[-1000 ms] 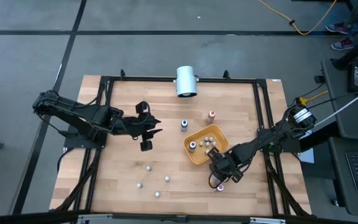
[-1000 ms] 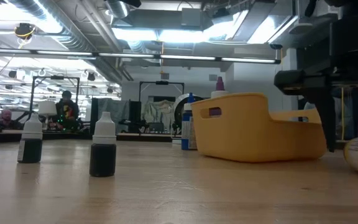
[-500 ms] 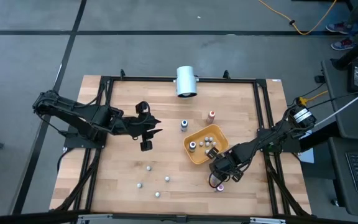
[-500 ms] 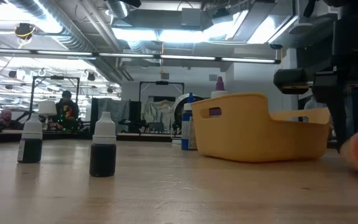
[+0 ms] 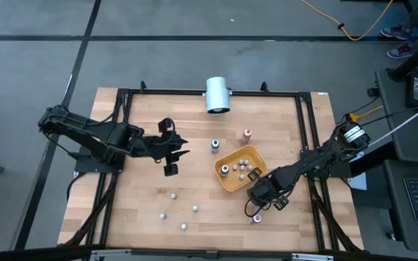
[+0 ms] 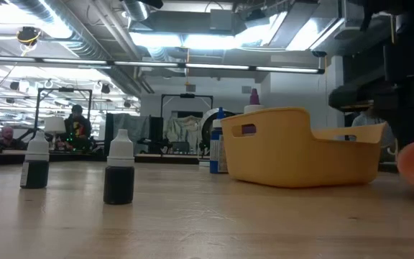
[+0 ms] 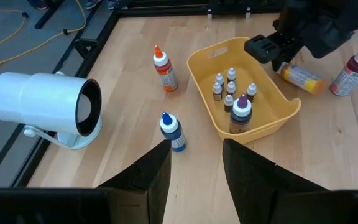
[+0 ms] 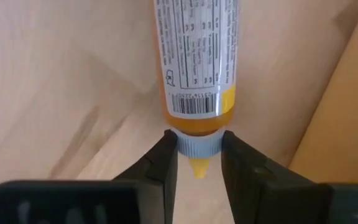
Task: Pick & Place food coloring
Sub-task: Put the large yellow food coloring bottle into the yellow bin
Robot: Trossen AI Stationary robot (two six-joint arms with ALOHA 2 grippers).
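The food coloring is a set of small bottles. Several tiny ones stand in the yellow tray point(image 5: 231, 177). Others stand loose on the near table point(image 5: 173, 194), point(image 6: 119, 176). A blue bottle point(image 5: 214, 146) and an orange-red one point(image 5: 247, 134) stand beyond the tray. My right gripper point(image 8: 197, 163) is just in front of the tray and is shut on an orange bottle point(image 8: 191, 56) lying on its side, also seen in the left wrist view point(image 7: 300, 76). My left gripper point(image 5: 174, 148) hovers open left of centre with nothing between its fingers. My right gripper pinches the orange bottle's grey cap collar point(image 8: 197, 145) between its two fingers point(image 8: 166, 158), at the nozzle end. The fingers point down from above and lie across the bottle. The bottle's body stretches away along the wood beside the tray's wall.
A big white cylinder point(image 5: 217, 94) lies at the far edge. A dark red bottle point(image 5: 256, 217) stands near the front, close to my right gripper. A black frame point(image 5: 122, 130) rims the table. Bare wood point(image 5: 209, 232) spreads between the loose bottles and the tray.
My right gripper has shut on the orange bottle's cap end and turned a little while moving slightly right and back. In the low view the orange bottle has shifted and shows slightly higher than before.
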